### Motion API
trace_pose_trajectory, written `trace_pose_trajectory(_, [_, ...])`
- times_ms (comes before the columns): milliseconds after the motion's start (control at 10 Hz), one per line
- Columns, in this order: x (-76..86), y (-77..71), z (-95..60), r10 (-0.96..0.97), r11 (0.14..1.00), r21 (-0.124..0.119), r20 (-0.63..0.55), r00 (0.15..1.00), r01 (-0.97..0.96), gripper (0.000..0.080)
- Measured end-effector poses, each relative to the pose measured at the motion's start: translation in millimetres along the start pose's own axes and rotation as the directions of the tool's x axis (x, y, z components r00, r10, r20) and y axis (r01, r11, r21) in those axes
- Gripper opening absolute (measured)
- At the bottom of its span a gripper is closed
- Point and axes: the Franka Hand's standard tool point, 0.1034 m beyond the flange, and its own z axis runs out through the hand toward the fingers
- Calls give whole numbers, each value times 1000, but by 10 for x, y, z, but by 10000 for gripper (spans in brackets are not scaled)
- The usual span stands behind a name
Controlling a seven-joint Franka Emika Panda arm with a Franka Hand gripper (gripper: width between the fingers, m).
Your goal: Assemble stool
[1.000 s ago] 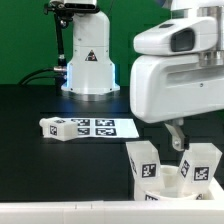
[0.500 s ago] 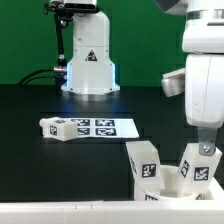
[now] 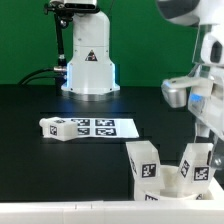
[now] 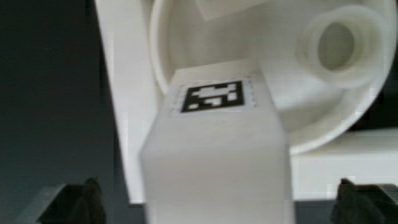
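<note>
The white stool seat (image 3: 172,185) lies at the front on the exterior view's right, with two tagged legs standing in it: one (image 3: 146,163) on the exterior view's left and one (image 3: 200,163) on its right. My gripper (image 3: 206,140) hangs just above the latter leg. In the wrist view this leg (image 4: 214,140) runs between my fingertips (image 4: 71,205), with a gap on each side. The gripper (image 4: 217,206) is open. The round seat (image 4: 294,70) with a socket (image 4: 338,40) lies behind it. A third leg (image 3: 55,127) lies loose on the table.
The marker board (image 3: 100,127) lies flat mid-table beside the loose leg. The robot base (image 3: 88,65) stands at the back. A long white bar (image 3: 60,212) runs along the front edge, and a white strip (image 4: 121,60) borders the seat in the wrist view.
The gripper has turned and come down slightly above the right-hand standing leg. The parts have not moved.
</note>
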Motion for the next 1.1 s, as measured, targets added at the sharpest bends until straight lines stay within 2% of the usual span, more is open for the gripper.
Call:
trace_pose_trajectory(200, [-54, 18, 42, -14, 1000, -2, 0, 1000, 14, 649])
trace_pose_trajectory(300, [-54, 16, 43, 2, 1000, -2, 1, 1000, -2, 607])
trace_pose_trajectory(400, [-58, 16, 45, 26, 1000, -2, 1, 1000, -26, 607])
trace_pose_trajectory(600, [-66, 16, 49, 34, 999, -1, 1, 999, -34, 335])
trace_pose_trajectory(900, [-77, 29, 40, 270, 963, -2, 1, 963, -270, 335])
trace_pose_trajectory(1000, [-117, 54, 24, 375, 927, 8, 17, 927, -375, 335])
trace_pose_trajectory(1100, [-141, 46, 17, 535, 845, 10, 30, 845, -535, 335])
